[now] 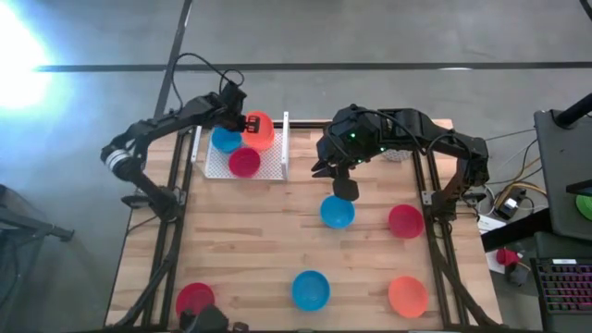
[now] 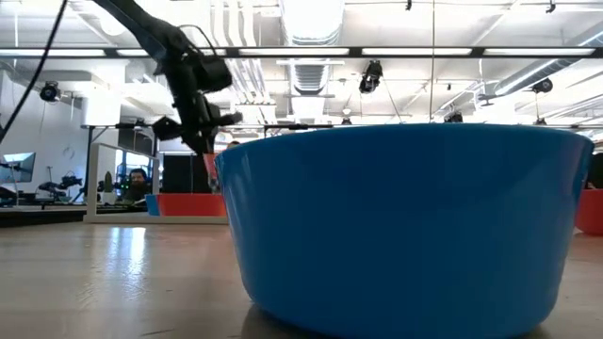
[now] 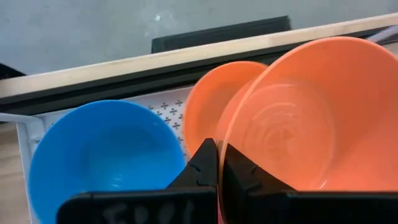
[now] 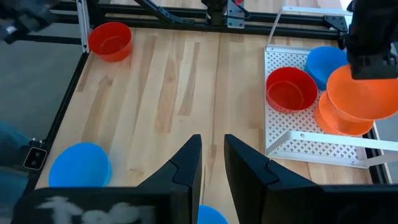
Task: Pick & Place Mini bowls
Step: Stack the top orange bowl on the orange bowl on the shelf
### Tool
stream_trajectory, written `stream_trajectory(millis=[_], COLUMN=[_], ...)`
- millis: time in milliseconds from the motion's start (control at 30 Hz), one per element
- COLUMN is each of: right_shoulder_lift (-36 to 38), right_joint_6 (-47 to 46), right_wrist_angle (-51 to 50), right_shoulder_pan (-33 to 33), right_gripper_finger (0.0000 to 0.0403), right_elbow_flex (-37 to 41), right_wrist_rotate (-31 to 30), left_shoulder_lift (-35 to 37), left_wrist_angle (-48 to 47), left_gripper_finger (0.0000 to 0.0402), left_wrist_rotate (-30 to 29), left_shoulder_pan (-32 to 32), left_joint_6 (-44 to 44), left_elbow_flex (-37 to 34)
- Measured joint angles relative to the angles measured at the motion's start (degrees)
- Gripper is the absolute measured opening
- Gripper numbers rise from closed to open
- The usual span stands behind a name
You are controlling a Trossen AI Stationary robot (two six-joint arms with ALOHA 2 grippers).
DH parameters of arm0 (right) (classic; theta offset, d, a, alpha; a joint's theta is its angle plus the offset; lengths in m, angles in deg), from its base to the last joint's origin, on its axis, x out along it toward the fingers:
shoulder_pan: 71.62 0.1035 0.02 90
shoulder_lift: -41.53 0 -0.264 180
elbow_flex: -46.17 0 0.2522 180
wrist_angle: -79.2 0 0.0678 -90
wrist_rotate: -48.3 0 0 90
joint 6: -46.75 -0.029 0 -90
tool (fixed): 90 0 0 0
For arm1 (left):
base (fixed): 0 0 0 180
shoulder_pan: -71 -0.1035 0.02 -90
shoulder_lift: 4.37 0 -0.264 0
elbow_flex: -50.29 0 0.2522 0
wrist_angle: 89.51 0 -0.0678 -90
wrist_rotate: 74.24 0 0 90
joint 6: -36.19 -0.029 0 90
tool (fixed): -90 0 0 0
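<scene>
A white perforated tray (image 1: 277, 157) at the table's far left holds a blue mini bowl (image 1: 225, 140), a red one (image 1: 244, 163) and an orange one (image 3: 208, 102). Above that orange bowl hangs a second orange mini bowl (image 3: 311, 112), with my left gripper (image 1: 248, 123) shut on it. Toward the table's middle, my right gripper (image 4: 212, 163) is nearly shut with nothing between its fingers, raised above a blue mini bowl (image 1: 338, 213) that sits on the wood. My left gripper pinches the held orange bowl's rim (image 3: 225, 134), one finger inside the bowl and one outside. The fingers slant down from the table's left. The bowl is lifted clear and tilted, over the orange bowl in the tray.
Loose bowls sit on the table: red (image 1: 405, 222) at the right, orange (image 1: 407, 296) near right, blue (image 1: 310, 289) near middle, red (image 1: 194, 299) near left. The low view is mostly filled by the near blue bowl (image 2: 405, 226). Bare wood lies left of centre.
</scene>
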Motion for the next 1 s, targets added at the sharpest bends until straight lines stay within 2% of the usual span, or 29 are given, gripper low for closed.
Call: stream_trajectory(millis=[300, 700, 1000], right_shoulder_lift=[0.0, 0.0, 0.0], right_joint_6=[0.0, 0.0, 0.0], right_wrist_angle=[0.0, 0.0, 0.0], right_shoulder_pan=[0.0, 0.0, 0.0], right_gripper_finger=[0.0063, 0.0063, 0.0063], right_elbow_flex=[0.0, 0.0, 0.0], right_wrist_rotate=[0.0, 0.0, 0.0], left_shoulder_lift=[-4.0, -6.6, -6.6], left_wrist_angle=[3.3, 3.3, 3.4], left_gripper_finger=[0.0000, 0.0000, 0.0028], left_wrist_rotate=[0.4, -1.9, -1.9], left_shoulder_pan=[-0.4, -0.5, -0.5], left_joint_6=[0.0, -0.3, -0.4], left_elbow_flex=[0.0, 0.0, 0.0])
